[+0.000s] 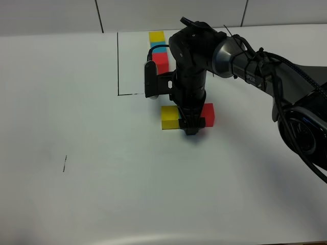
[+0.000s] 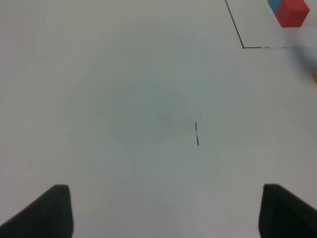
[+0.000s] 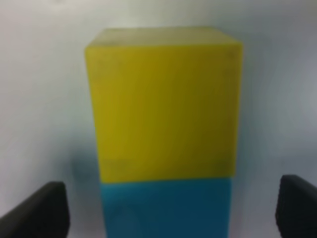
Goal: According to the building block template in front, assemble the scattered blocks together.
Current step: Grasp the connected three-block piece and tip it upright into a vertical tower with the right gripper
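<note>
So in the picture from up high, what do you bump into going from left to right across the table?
Small pen mark → pen outline → yellow block → right gripper → red block.

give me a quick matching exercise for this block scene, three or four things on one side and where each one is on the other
Things:
1. yellow scattered block
2. red scattered block
3. building block template
4. left gripper

Places or states:
A. inside the drawn black outline at the back of the table
B. on the right of the right gripper in the high view
C. open over bare table, near a short pen mark
D. on the left of the right gripper in the high view, touching the cyan-blue block

Pairs: 1-D, 2-B, 3-A, 4-C
</note>
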Robot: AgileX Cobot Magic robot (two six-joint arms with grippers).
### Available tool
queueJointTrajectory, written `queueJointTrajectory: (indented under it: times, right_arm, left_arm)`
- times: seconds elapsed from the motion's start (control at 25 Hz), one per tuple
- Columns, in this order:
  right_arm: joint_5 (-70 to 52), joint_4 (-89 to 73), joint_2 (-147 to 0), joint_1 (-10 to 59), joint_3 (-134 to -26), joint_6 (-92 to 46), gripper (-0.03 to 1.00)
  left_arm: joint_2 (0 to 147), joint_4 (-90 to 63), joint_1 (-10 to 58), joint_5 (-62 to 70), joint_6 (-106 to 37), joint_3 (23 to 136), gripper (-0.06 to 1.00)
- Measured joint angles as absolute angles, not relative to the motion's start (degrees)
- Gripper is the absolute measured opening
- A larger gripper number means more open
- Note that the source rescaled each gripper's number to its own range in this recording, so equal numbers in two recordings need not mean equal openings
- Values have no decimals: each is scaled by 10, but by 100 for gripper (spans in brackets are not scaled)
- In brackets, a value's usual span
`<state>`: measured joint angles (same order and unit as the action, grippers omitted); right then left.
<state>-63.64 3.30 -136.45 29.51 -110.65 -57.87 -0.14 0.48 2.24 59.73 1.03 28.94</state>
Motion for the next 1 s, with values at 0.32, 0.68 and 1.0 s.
queueJointTrajectory:
  times: [0.32, 0.68, 1.0]
  right_arm:
    - [-635, 32, -1379, 287, -1106, -579, 74]
    - [-636, 29, -1380, 279, -1106, -579, 55]
    - [-638, 28, -1380, 279, -1106, -579, 0]
  left_arm:
    - [-1, 5, 22, 597, 10, 289, 63]
    - [-1, 5, 22, 597, 10, 289, 63]
    - [-1, 5, 22, 597, 10, 289, 63]
